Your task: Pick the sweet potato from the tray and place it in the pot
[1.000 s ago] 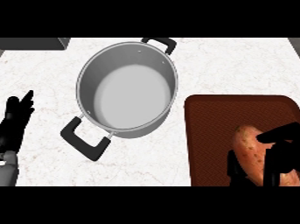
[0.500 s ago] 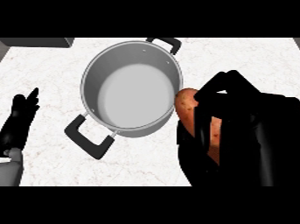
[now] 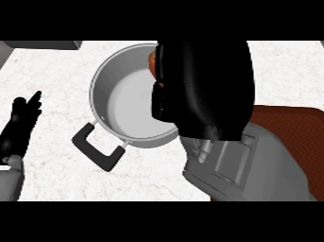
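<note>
My right hand (image 3: pixel 205 85) hangs over the right side of the steel pot (image 3: pixel 126 106), its fingers curled round the sweet potato (image 3: pixel 152 60). Only a small orange edge of the sweet potato shows at the hand's upper left, above the pot's rim. The grey right forearm (image 3: pixel 244 165) covers much of the brown tray (image 3: pixel 300 137) at the right. The pot holds nothing that I can see; its black handle (image 3: pixel 98 150) points to the lower left. My left hand (image 3: pixel 19 125) rests open at the left edge, fingers up.
The white marble counter (image 3: pixel 46 71) spreads round the pot. A dark grey block (image 3: pixel 42 44) sits at the top left corner. The tray reaches the right edge of the view.
My right hand has carried the sweet potato up and left, from beside the pot's right rim to over the pot. The left hand has stayed put.
</note>
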Tool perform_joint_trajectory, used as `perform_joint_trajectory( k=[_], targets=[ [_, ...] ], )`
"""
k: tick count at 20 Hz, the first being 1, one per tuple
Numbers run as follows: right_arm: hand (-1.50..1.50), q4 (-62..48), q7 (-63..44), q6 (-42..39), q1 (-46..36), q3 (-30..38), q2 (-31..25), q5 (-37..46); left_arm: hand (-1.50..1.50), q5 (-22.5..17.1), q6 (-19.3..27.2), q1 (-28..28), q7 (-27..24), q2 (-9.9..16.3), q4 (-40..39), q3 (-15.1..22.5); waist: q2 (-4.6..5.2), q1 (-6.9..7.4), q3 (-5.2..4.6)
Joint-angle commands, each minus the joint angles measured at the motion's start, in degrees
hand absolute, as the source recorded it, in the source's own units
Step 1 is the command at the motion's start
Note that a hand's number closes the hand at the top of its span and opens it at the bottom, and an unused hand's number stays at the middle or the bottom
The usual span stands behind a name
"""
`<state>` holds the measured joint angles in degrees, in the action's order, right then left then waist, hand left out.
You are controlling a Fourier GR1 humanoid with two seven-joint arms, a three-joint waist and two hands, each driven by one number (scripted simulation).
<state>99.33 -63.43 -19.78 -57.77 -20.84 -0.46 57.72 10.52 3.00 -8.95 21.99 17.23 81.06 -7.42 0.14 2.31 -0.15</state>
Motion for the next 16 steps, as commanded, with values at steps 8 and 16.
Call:
perform_joint_trajectory(
  k=[8, 16],
  targets=[
    [-1.5, -20.91, -6.94, 20.15, 0.88, -2.69, 0.44, -13.71, 0.0, 0.34, -0.01, -0.54, 2.09, -0.55, 1.72, 0.42, 0.21, 0.46, 0.1],
    [-1.5, -25.54, 1.69, 41.97, -0.46, -0.52, 0.44, -18.41, 0.0, 1.04, 0.69, 1.21, 0.05, -1.86, 1.81, 1.15, 0.29, 0.49, 0.14]
  ],
)
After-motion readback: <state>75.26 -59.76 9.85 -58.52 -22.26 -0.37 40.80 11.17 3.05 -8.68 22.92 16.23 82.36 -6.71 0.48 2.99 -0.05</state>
